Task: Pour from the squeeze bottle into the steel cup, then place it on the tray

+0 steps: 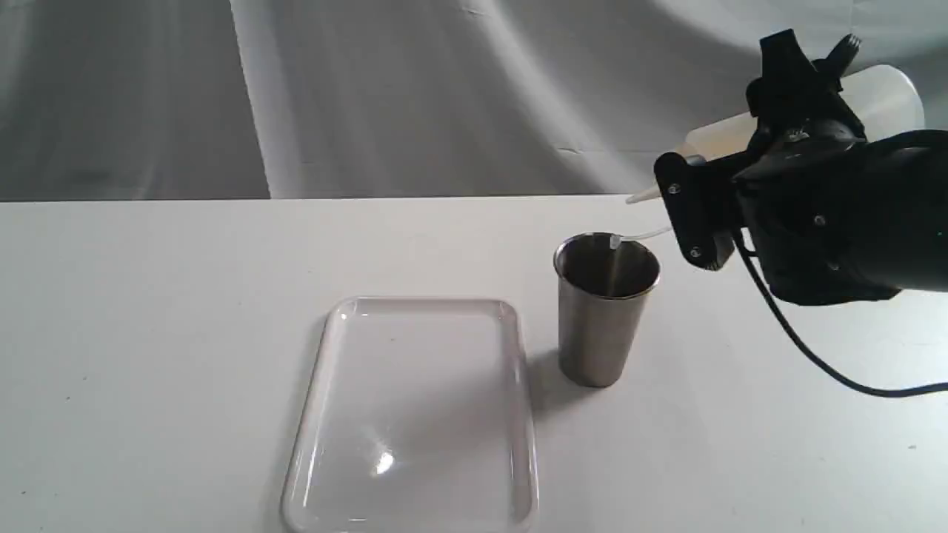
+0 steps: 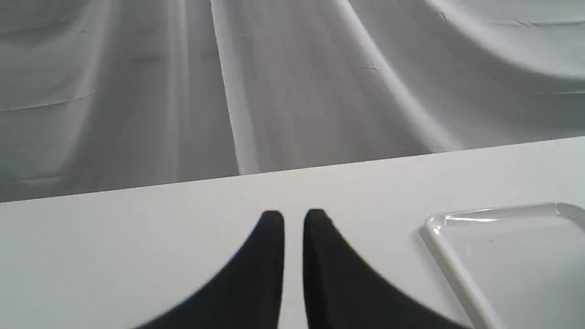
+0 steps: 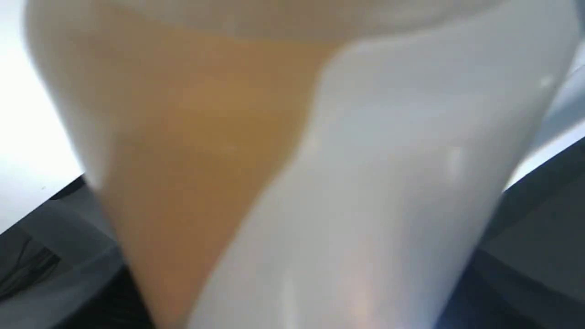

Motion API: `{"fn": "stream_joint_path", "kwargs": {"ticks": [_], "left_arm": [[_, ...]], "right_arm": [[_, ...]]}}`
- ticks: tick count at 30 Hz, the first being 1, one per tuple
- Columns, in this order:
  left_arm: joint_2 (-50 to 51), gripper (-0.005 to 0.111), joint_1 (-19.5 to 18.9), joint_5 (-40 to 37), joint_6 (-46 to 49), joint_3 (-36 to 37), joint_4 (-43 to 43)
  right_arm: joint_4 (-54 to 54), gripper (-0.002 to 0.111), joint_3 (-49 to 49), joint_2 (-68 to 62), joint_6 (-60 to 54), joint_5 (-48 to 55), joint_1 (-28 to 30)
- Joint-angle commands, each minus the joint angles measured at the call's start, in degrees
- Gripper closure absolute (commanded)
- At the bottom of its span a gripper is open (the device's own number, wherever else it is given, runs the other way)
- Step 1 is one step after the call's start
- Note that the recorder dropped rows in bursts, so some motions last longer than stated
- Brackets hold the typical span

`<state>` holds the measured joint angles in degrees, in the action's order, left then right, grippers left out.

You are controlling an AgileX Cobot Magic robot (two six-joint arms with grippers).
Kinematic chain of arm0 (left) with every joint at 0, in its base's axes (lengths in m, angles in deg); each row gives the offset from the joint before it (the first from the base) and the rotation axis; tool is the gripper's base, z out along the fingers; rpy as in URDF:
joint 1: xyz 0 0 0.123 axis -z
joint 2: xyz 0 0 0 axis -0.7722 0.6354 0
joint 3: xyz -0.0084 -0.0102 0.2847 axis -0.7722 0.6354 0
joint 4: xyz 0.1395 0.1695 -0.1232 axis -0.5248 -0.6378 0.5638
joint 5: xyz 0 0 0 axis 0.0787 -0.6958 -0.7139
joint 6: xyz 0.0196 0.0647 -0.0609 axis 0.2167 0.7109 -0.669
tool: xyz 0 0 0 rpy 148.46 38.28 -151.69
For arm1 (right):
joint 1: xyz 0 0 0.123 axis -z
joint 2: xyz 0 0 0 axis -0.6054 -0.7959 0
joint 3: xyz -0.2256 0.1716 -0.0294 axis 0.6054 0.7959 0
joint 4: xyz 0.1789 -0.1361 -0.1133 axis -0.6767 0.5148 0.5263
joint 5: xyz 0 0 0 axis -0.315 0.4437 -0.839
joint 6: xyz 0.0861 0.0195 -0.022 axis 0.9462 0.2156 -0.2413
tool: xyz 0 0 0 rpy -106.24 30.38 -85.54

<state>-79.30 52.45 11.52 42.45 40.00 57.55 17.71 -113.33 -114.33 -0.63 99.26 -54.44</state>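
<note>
My right gripper (image 1: 811,81) is shut on the squeeze bottle (image 1: 885,100), which it holds tipped almost flat above the table. The cone nozzle (image 1: 641,196) points left, just above and behind the rim of the steel cup (image 1: 601,326). The cap on its thin strap (image 1: 644,235) hangs over the cup's mouth. Close up, the bottle (image 3: 292,160) fills the right wrist view, with amber liquid (image 3: 183,137) lying along one side. The clear tray (image 1: 422,302) lies flat to the left of the cup, nearer the front. My left gripper (image 2: 294,219) is shut and holds nothing.
A grey cloth backdrop (image 1: 370,96) hangs behind the white table (image 1: 148,333). A black cable (image 1: 815,355) hangs in a loop from the right arm above the table. In the left wrist view a corner of the tray (image 2: 450,260) shows beside the left gripper.
</note>
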Motion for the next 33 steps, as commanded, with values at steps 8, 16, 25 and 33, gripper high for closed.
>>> {"fn": "stream_joint_path", "kwargs": {"ticks": [8, 16, 25, 33], "left_arm": [[-0.3, 0.098, 0.3, 0.1, -0.2, 0.3, 0.0], [-0.3, 0.098, 0.3, 0.1, -0.2, 0.3, 0.0], [-0.3, 0.098, 0.3, 0.1, -0.2, 0.3, 0.0], [-0.3, 0.098, 0.3, 0.1, -0.2, 0.3, 0.0]], "right_arm": [[1.6, 0.057, -0.6, 1.0, 3.6, 1.8, -0.3], [1.2, 0.057, -0.6, 1.0, 20.7, 1.4, -0.3], [-6.2, 0.057, -0.3, 3.6, 39.2, -2.6, 0.0], [-15.0, 0.057, -0.3, 10.4, 55.4, -9.8, 0.0]]}}
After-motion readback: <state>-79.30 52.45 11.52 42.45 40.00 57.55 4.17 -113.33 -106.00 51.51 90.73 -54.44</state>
